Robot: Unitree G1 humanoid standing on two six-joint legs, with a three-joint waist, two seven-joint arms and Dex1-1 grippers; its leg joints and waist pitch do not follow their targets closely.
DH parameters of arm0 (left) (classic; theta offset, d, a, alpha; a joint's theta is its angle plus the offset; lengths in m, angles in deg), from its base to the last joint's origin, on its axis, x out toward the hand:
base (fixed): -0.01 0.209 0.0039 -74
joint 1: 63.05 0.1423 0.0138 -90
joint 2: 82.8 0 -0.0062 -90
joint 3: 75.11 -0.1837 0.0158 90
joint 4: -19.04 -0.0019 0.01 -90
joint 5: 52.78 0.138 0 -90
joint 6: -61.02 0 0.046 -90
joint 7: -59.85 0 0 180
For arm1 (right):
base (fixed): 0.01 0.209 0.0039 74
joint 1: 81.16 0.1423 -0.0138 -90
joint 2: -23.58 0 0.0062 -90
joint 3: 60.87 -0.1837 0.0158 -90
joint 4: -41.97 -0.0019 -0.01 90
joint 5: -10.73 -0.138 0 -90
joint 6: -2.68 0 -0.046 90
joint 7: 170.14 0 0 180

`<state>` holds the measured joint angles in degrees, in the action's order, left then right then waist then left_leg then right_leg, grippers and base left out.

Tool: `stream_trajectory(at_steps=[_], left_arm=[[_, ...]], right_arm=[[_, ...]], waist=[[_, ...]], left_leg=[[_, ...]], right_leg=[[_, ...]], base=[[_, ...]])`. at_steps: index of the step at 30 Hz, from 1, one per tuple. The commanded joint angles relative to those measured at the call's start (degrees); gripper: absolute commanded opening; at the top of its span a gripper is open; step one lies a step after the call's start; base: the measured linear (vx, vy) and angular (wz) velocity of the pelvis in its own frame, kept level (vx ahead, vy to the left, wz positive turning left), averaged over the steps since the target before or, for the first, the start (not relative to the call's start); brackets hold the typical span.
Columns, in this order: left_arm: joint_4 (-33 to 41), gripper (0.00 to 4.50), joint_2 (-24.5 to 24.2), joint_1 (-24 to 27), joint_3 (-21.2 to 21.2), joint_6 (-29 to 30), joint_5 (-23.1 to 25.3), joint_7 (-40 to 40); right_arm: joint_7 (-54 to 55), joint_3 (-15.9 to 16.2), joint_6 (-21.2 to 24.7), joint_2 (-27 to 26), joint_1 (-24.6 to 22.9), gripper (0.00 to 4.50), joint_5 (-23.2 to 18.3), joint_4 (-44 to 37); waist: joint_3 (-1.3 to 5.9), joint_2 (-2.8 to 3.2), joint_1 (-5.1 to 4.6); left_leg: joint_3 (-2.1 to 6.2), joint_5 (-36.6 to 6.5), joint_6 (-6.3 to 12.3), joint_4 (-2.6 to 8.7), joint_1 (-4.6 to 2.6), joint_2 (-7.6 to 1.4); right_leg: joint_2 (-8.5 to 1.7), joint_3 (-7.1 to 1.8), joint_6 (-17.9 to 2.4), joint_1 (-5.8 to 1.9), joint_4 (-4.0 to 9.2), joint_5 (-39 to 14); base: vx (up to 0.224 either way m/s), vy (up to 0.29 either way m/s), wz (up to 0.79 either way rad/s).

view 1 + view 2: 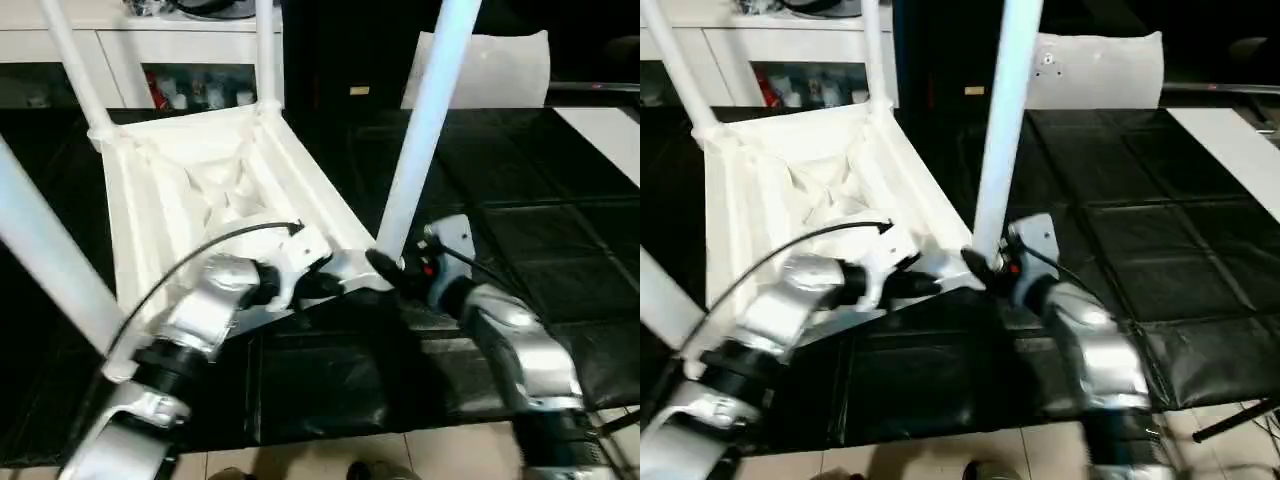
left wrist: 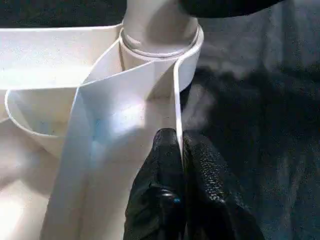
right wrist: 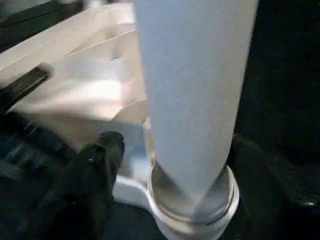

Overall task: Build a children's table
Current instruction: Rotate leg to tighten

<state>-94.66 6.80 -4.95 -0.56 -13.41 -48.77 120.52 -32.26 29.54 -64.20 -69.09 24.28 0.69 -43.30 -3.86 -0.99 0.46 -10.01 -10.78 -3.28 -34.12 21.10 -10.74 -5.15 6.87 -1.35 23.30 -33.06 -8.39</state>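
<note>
Tabletop (image 1: pixel 190 190) lies upside down on the black bench (image 1: pixel 520 240), ribbed underside up and tipped so the near edge sits higher. Legs stand in the two far corner sockets, and a third leg (image 1: pixel 40 260) crosses the left foreground. The fourth leg (image 1: pixel 425 120) stands in the near right corner socket (image 3: pixel 192 210), leaning slightly. My left tool (image 2: pixel 180 150) is pinched shut on the thin rim wall of the tabletop, just beside that socket, steadying the corner. My right tool (image 1: pixel 392 268) sits at the foot of the fourth leg; in its wrist view one black finger (image 3: pixel 95 165) stands off to the side of the leg and the other shows on its right side, so the jaws look spread and not clamped on the tube. Judgement: step in hand is seating the last leg. In the right wrist view the leg's base appears down inside the socket collar, but whether it is fully home I cannot tell. Next move likely calls for re-gripping the leg, then pressing or twisting it straight down the socket axis while the left tool holds the rim. Risk: the tilted tabletop could slide on the bench.
</note>
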Motion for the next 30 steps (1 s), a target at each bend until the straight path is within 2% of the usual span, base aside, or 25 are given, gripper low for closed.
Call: stream_trajectory(at_steps=[1, 2, 4, 5, 9, 11, 17, 18, 22, 24, 26, 28, 29, 30], left_arm=[[1.74, 0.00, 0.14, -1.83, -0.49, -3.91, -1.80, 3.42], [0.61, 0.00, -1.69, -2.18, -1.21, -6.42, -1.94, 6.57], [-0.89, 0.00, -3.48, -2.76, -2.37, -8.74, -1.28, 8.74], [-1.78, 0.00, -4.33, -3.07, -2.95, -10.28, -0.97, 9.90], [-4.96, 0.00, -6.22, -4.22, -3.67, -15.33, -2.49, 16.89], [-5.87, 0.00, -6.72, -4.71, -3.93, -16.55, -2.59, 18.75], [-9.33, 0.00, -7.68, -6.73, -5.36, -20.58, -2.88, 24.19], [-9.89, 0.00, -7.67, -7.10, -5.55, -21.04, -3.06, 25.24], [-11.56, 0.00, -7.14, -8.21, -6.24, -22.99, -3.23, 27.60], [-11.53, 0.00, -6.60, -8.41, -6.53, -22.89, -3.54, 28.47], [-11.83, 0.00, -6.39, -8.60, -6.74, -23.21, -3.69, 29.08], [-12.17, 0.00, -6.29, -8.76, -6.84, -23.61, -3.70, 29.39], [-12.49, 0.00, -6.07, -8.86, -7.08, -24.23, -3.77, 30.08], [-12.60, 0.00, -5.99, -8.88, -7.14, -24.41, -3.81, 30.35]], right_arm=[[-4.40, 1.57, -1.19, 0.60, 0.18, 3.90, -1.95, -1.15], [-8.61, 1.43, -2.08, 3.41, 0.00, 4.06, -2.78, -0.86], [-13.26, 1.86, -3.64, 6.24, -0.28, 4.06, -3.34, -0.43], [-16.05, 2.27, -4.38, 7.87, -0.45, 4.06, -3.60, -0.17], [-24.66, 3.17, -6.96, 12.63, 0.55, 4.06, -5.14, 2.79], [-27.05, 3.42, -7.21, 13.66, 1.16, 4.06, -5.58, 3.82], [-33.69, 5.10, -6.80, 15.67, 2.75, 4.06, -7.45, 5.99], [-34.58, 5.58, -7.13, 15.92, 3.05, 3.90, -7.30, 6.69], [-36.38, 6.61, -8.19, 15.70, 4.32, 3.76, -7.02, 8.92], [-36.81, 7.20, -8.43, 15.42, 4.70, 3.50, -6.87, 9.26], [-37.11, 7.49, -8.66, 15.33, 4.92, 3.46, -6.80, 9.47], [-37.32, 7.62, -8.81, 15.33, 5.06, 3.15, -6.78, 9.65], [-37.78, 7.87, -9.34, 15.23, 5.52, 3.07, -6.65, 10.30], [-37.97, 7.93, -9.57, 15.20, 5.73, 3.04, -6.61, 10.60]], waist=[[4.10, 0.29, 0.39], [4.16, 0.24, 0.60], [4.13, 0.20, 1.29], [3.97, 0.28, 1.76], [3.99, 0.12, 2.43], [4.11, 0.07, 2.86], [4.26, -0.12, 3.47], [4.28, -0.13, 3.56], [4.34, -0.03, 4.40], [4.38, -0.16, 4.60], [4.31, -0.21, 4.58], [4.34, -0.21, 4.63], [4.34, -0.42, 4.62], [4.33, -0.33, 4.68]], left_leg=[[0.84, -12.57, 4.01, 3.92, -0.54, -2.58], [0.80, -12.77, 3.79, 3.88, -0.73, -2.68], [0.85, -13.01, 3.77, 3.93, -0.80, -2.72], [0.70, -13.88, 3.39, 4.03, -1.18, -2.99], [0.77, -14.28, 2.89, 4.07, -1.11, -2.93], [0.75, -13.50, 2.95, 4.01, -0.98, -2.89], [0.60, -11.68, 3.59, 3.86, -0.82, -3.02], [0.57, -11.47, 3.53, 3.83, -0.82, -3.05], [0.49, -10.92, 3.24, 3.85, -1.06, -3.21], [0.50, -10.45, 3.21, 3.85, -0.94, -3.26], [0.52, -10.68, 3.13, 3.90, -0.92, -3.25], [0.49, -10.91, 3.05, 3.86, -0.97, -3.21], [0.47, -10.80, 3.14, 3.82, -0.89, -3.14], [0.51, -10.75, 3.14, 3.86, -0.85, -3.18]], right_leg=[[-3.82, -3.49, -10.09, -3.49, 4.25, -18.28], [-3.84, -3.52, -10.24, -3.35, 4.20, -18.61], [-3.86, -3.50, -9.75, -3.37, 4.19, -19.48], [-3.91, -3.66, -9.91, -3.02, 4.27, -19.65], [-4.09, -3.64, -9.71, -3.17, 4.27, -20.64], [-4.19, -3.61, -10.39, -3.32, 4.09, -19.65], [-4.16, -3.49, -11.07, -3.44, 3.68, -18.29], [-4.20, -3.51, -11.17, -3.44, 3.63, -18.25], [-4.25, -3.59, -11.64, -3.28, 3.53, -17.32], [-4.30, -3.58, -12.01, -3.39, 3.29, -16.48], [-4.33, -3.55, -11.81, -3.41, 3.37, -17.11], [-4.34, -3.55, -11.59, -3.39, 3.43, -17.66], [-4.31, -3.52, -11.43, -3.43, 3.48, -17.98], [-4.37, -3.52, -11.30, -3.46, 3.52, -18.33]], base=[[0.000, 0.000, 0.00], [0.000, 0.000, 0.00], [0.000, 0.000, 0.00], [0.000, 0.000, 0.00], [0.000, 0.000, 0.00], [0.000, 0.000, 0.00], [0.000, 0.000, 0.00], [0.000, 0.000, 0.00], [0.000, 0.000, 0.00], [0.000, 0.000, 0.00], [0.000, 0.000, 0.00], [0.000, 0.000, 0.00], [0.000, 0.000, 0.00], [0.000, 0.000, 0.00]])
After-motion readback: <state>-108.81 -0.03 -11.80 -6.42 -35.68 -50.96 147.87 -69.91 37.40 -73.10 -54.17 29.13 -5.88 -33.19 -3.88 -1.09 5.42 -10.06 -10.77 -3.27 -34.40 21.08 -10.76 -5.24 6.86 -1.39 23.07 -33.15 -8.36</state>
